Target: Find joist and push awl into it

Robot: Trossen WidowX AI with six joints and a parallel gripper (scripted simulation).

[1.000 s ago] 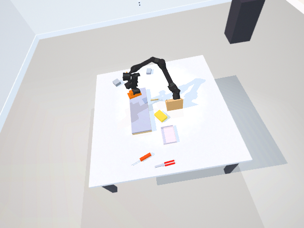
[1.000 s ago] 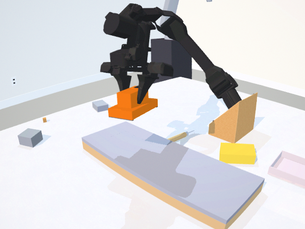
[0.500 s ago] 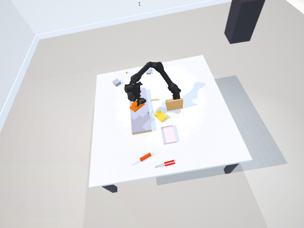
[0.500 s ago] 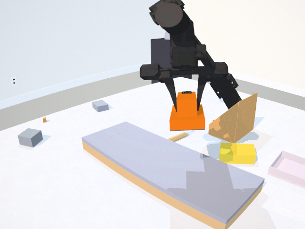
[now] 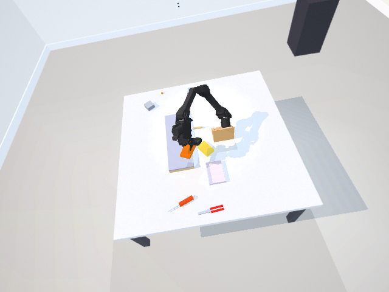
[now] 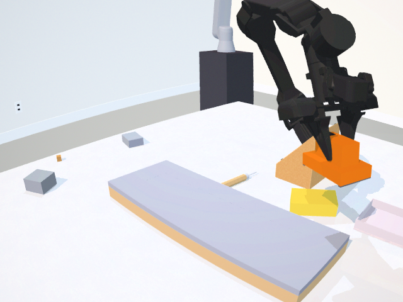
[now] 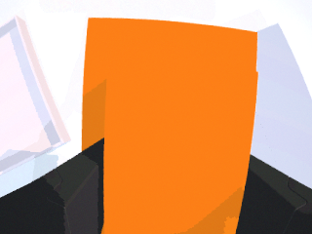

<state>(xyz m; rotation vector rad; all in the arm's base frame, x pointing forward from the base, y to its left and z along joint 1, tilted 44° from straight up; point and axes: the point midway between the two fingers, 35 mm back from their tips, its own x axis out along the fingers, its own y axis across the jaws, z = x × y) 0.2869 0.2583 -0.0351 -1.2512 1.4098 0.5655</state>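
Note:
The orange stud finder point(image 5: 187, 152) point(image 6: 344, 162) point(image 7: 175, 107) is held in the air, clear of the panel and the table. My gripper point(image 6: 338, 151) is shut on its raised middle, with a dark finger on each side in the wrist view. The grey-topped floor panel point(image 5: 176, 157) point(image 6: 208, 207) point(image 7: 288, 107) lies flat; no joist shows. The awl point(image 5: 198, 127) point(image 6: 235, 180), with a tan handle and thin metal tip, lies beside the panel's long edge. The pale pink tray point(image 5: 227, 172) point(image 6: 371, 227) point(image 7: 44, 83) is empty.
A yellow block point(image 5: 205, 148) point(image 6: 313, 208) lies between panel and tray. A tan wedge point(image 5: 223, 134) point(image 6: 294, 167) stands by the arm's base. Grey blocks point(image 5: 149, 105) point(image 6: 39, 181) and a small orange cube point(image 6: 58, 158) lie beyond. An orange-handled tool point(image 5: 186, 201) and red-handled tool point(image 5: 217, 210) lie near one edge.

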